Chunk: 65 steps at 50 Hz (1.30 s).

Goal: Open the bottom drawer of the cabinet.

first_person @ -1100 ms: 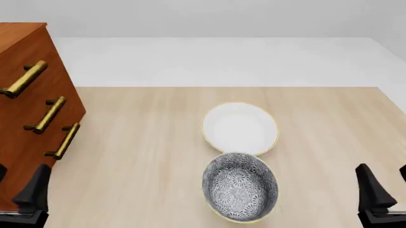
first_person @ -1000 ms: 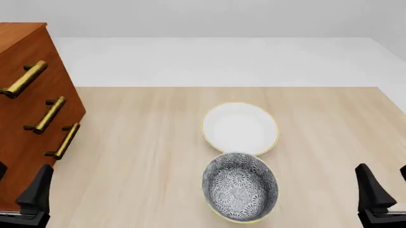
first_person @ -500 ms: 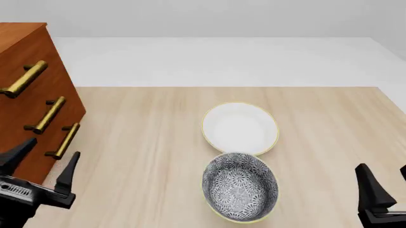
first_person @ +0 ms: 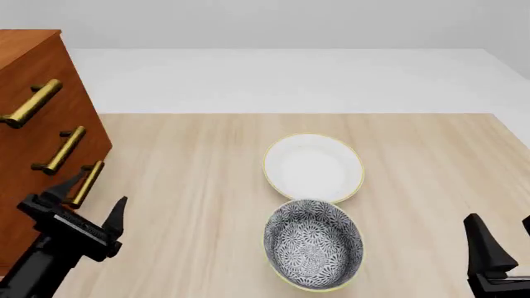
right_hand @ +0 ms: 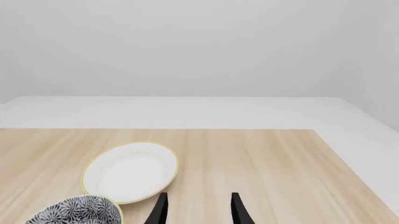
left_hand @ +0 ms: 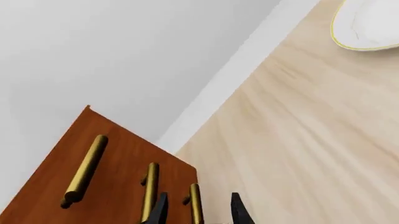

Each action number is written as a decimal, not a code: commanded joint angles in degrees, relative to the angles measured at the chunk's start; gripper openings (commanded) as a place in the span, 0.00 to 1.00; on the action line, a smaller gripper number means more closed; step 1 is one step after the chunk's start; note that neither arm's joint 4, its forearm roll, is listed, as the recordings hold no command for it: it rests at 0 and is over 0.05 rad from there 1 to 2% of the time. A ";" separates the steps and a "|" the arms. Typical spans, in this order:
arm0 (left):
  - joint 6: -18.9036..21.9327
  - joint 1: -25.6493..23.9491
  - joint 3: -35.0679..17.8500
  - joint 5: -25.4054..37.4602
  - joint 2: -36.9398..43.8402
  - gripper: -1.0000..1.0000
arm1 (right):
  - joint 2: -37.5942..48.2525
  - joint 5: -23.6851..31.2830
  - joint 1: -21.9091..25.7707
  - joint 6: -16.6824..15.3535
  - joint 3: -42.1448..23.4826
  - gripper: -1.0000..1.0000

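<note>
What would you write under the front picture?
Open left gripper nears the cabinet's bottom drawer handle; two bowls wait.

the cabinet (first_person: 33, 130) is reddish-brown wood, its three bar handles (first_person: 64, 149) brass-gold; the table (first_person: 207, 186) is pale beige with a light wood grain; the farther bowl (first_person: 313, 167) is plain white with a thin yellow rim; the nearer bowl (first_person: 313, 251) has a dark grey and white floral pattern inside, yellow rim too; both grippers, left gripper (first_person: 93, 198) and right gripper (first_person: 505, 233), are black; the floor beyond and the wall are light grey-white
</note>
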 commanded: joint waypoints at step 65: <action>17.74 4.56 -12.71 -5.30 30.77 1.00 | 0.01 -0.07 0.14 0.02 0.07 1.00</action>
